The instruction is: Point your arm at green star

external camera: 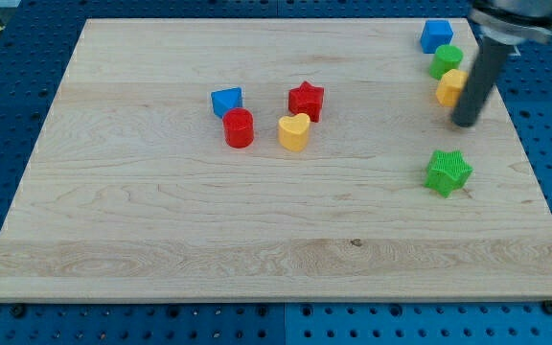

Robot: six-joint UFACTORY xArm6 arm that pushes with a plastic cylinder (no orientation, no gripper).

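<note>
Toward the view's right, on a wooden board (pixel 161 220), green star (pixel 448 172) sits just below my tip (pixel 465 124), apart (no contact). Tip is a bare rod w/ nothing grasped, beside a yellow block (pixel 449 87). No containers.

So on the wooden board (pixel 161 220) I count eight blocks total: two red, two blue, two green, two yellow.
</note>
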